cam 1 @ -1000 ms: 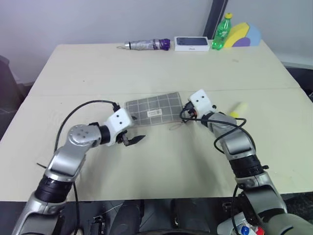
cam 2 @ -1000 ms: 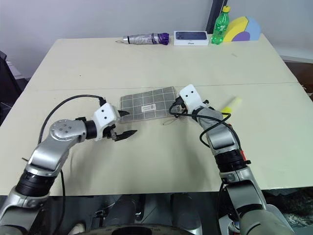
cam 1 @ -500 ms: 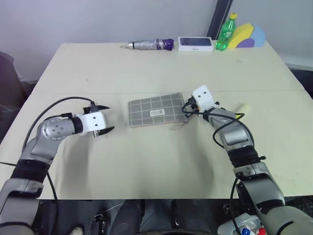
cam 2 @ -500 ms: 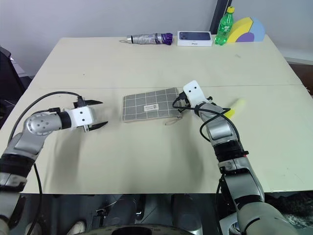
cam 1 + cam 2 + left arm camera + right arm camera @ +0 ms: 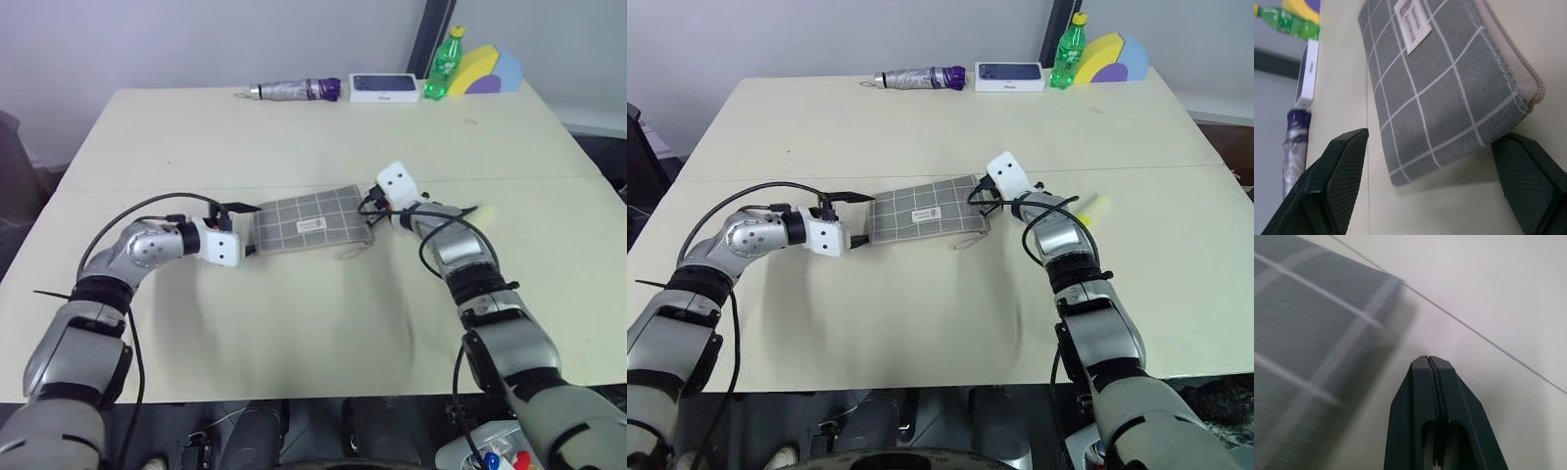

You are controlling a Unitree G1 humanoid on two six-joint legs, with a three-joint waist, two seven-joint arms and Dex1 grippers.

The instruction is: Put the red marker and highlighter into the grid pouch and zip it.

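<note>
The grid pouch (image 5: 924,210) is seen lying flat near the middle of the cream surface (image 5: 921,323), its white centre label facing up and its thin pull cord (image 5: 967,241) trailing off the near right corner.

The left gripper (image 5: 851,217) is held level at the pouch's left short edge. Its jaws are spread wide, one black finger (image 5: 1327,191) off the far corner of that edge and the other off the near corner, so that the edge is framed between them; neither finger is seen pressing on the fabric, and nothing is grasped.

The right gripper (image 5: 1432,369) is placed at the pouch's far right corner, just above the surface. Its jaws are clenched tight together with nothing between them, the tips just beside the fabric edge and not on it.

The highlighter (image 5: 1093,209) lies on the surface to the right of the pouch, beyond the right forearm and apart from the pouch.

Well behind the pouch, along the far edge of the surface, a folded umbrella (image 5: 921,77), a white phone box (image 5: 1010,75), a green bottle (image 5: 1066,51) and a yellow-and-purple wedge (image 5: 1114,57) are lined up.
</note>
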